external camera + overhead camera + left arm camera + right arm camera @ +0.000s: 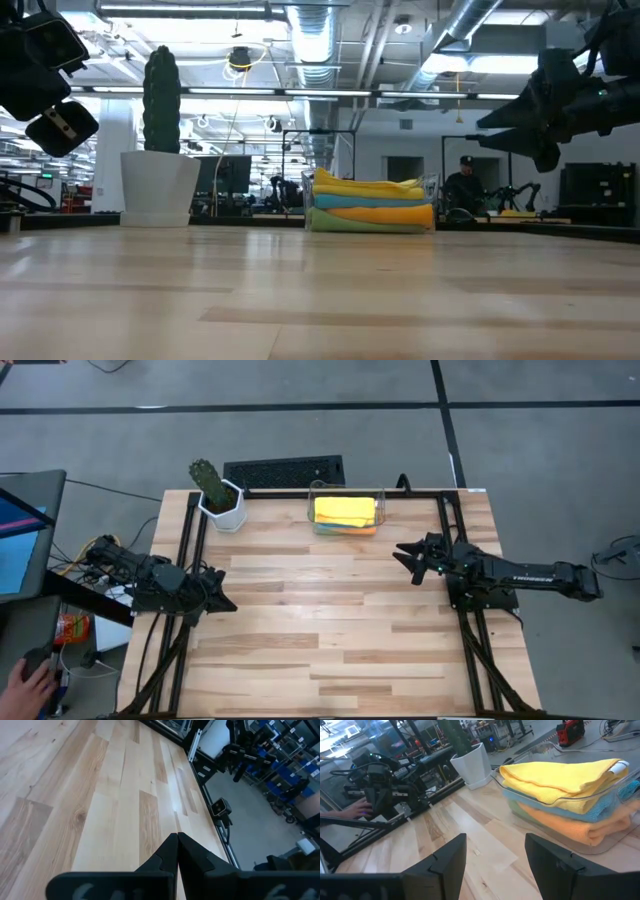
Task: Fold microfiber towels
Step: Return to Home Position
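Observation:
The microfiber towels point(346, 513) lie folded in a stack inside a clear plastic bin point(313, 495) at the table's far edge, yellow point(560, 777) on top, blue point(592, 807) and orange point(570, 825) under it, green point(350, 222) at the bottom. My left gripper point(228, 603) hovers shut at the table's left side, nothing between its fingers point(177, 851). My right gripper point(402, 555) hovers open at the right side, pointing toward the table's middle, its fingers point(495, 852) apart and bare.
A cactus in a white pot point(218, 497) stands at the far left, a black keyboard point(284, 470) behind the far edge. Black frame rails point(452, 550) run along the left and right sides. The wooden tabletop point(330, 630) lies bare between the arms. A person's hand point(28, 685) shows at bottom left.

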